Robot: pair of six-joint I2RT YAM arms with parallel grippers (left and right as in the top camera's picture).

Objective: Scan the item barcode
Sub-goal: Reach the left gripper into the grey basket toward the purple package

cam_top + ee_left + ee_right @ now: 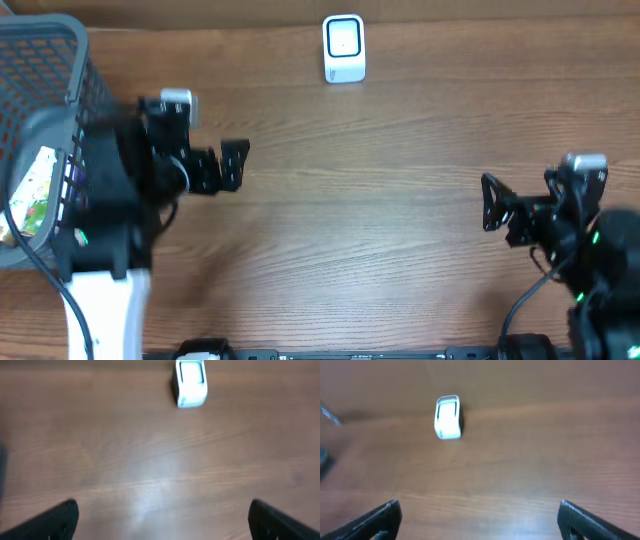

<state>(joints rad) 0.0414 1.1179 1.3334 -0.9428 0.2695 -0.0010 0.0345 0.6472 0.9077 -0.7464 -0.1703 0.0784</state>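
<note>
Hanging over the wooden counter (380,150), the left tool (236,166) has its jaws spread wide with nothing between them. The right tool (490,203), well apart on the other side, is just as wide and empty. The white scanner (344,48) stands at the far edge, between the two and touching neither. A grey mesh basket (40,70) sits at the left end, and a green-and-white packet (32,190) lies inside it. Both wrist views show the scanner ahead, past their own spread fingertips.
</note>
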